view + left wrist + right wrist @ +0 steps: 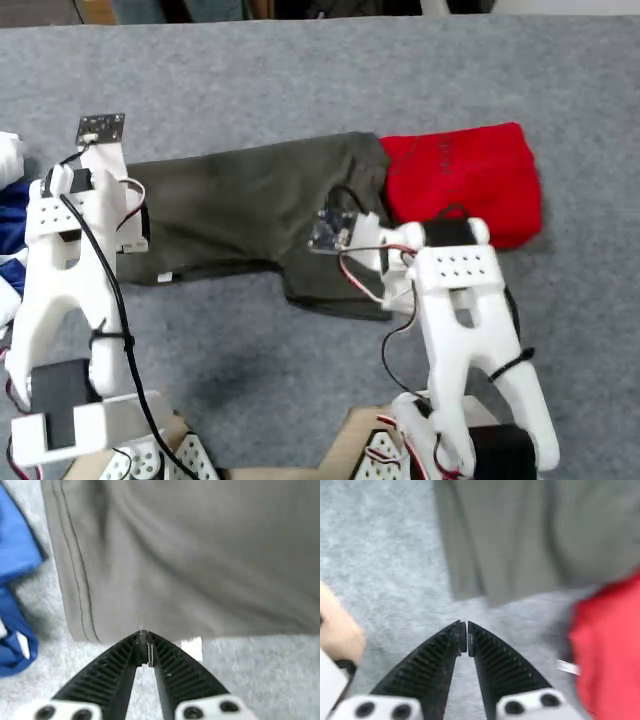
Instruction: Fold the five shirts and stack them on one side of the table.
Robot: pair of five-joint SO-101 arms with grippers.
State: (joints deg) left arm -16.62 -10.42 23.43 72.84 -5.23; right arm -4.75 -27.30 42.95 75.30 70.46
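The olive shirt [250,205] lies across the middle of the high view on the grey table [300,70]. It is spread flat and long, with a flap hanging toward the lower centre and a few soft creases. Its right end touches the red shirt [465,180], which is folded into a neat block at upper right. A crumpled blue shirt [10,220] sits at the left edge.

The left gripper [143,647] is clenched, its tips meeting right at the olive hem beside a small white tag [192,647]. It may be nipping the fabric, but that is hard to tell. The right gripper [466,639] is clenched on nothing, over bare table just off the olive shirt's edge, with the red shirt close by.
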